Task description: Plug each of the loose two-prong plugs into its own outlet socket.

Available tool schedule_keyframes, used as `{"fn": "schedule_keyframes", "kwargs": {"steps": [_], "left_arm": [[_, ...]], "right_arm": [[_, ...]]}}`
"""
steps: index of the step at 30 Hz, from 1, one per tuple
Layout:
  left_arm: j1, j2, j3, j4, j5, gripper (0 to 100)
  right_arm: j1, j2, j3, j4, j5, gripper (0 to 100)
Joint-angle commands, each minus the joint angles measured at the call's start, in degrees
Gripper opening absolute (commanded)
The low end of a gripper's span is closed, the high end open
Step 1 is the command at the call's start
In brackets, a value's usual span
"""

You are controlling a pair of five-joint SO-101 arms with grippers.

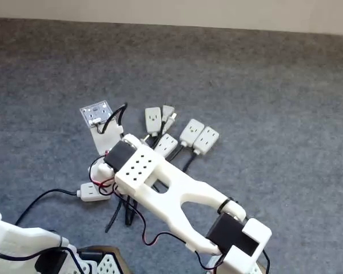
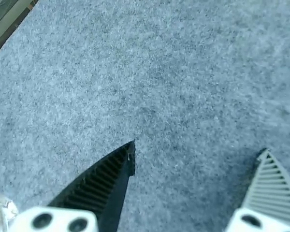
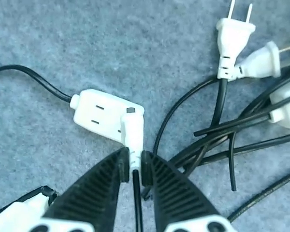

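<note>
Quick status from our plug rig. Our right tool (image 3: 134, 162) is clamped on the neck of a white plug (image 3: 133, 128), right where its cord comes out. We think that grip makes sense: holding it from behind keeps the plug in line with the tool, so a push goes straight into the socket. The plug's front end sits just ahead of the tool tips, held over the end of a white outlet block (image 3: 106, 113). No prongs are showing, but we reckon it isn't seated yet. The block lies flat on the grey surface (image 2: 159, 72) with nothing bracing it, so it could slide under a hard push.

Farther ahead of the tool and off to one side, a loose plug (image 3: 234, 34) lies with its prongs pointing away from us. A second loose plug (image 3: 262, 59) rests against its base. Both sit over a tangle of black cords (image 3: 217, 130) that runs close beside the tool, which might snag. In the high view, the spare sockets (image 1: 191, 132) are fanned out beyond the tool, well apart from it.

Our left tool (image 2: 198, 150) has its fingers spread wide, holding nothing, over bare surface.
</note>
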Motion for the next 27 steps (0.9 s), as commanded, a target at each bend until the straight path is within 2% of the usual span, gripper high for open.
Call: {"fn": "schedule_keyframes", "kwargs": {"steps": [1, 14, 27], "left_arm": [[-0.1, 0.1, -1.6, -0.8, 0.4, 35], [-0.1, 0.2, -1.6, -0.9, 0.4, 35], [-0.5, 0.3, -1.5, -1.0, 0.4, 35]], "right_arm": [[-0.5, -2.0, -4.4, 1.8, -0.7, 0.5], [-3.6, -1.7, -4.5, 3.7, -0.7, 0.5], [-1.3, -1.3, -4.0, 0.8, -0.8, 0.5]]}}
